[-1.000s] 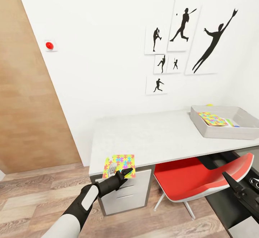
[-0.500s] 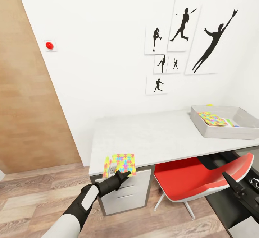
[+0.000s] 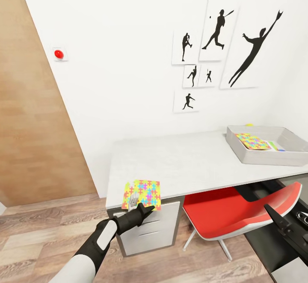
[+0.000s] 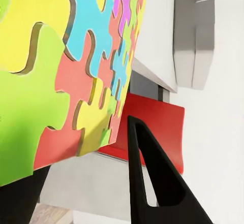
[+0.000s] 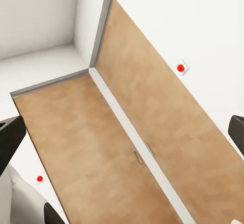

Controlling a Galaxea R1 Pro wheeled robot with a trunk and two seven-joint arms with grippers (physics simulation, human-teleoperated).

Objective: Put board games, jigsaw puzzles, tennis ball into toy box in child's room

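Item: 1 jigsaw puzzle (image 3: 142, 193), now tilted up off the bench (image 3: 179, 163) front-left corner, pinched by the left end effector (image 3: 137, 203); right end effector (image 5: 122, 148) spread, idle; toy box (image 3: 269, 157) well apart, transfer pending.

We see our left arm (image 3: 92, 249) sheathed in white shell, then matte black with a pale grey oval panel, ending in tapered black fingers (image 4: 152, 183).

Child's room: toy box (image 3: 268, 152), baseball pictures (image 3: 222, 50).
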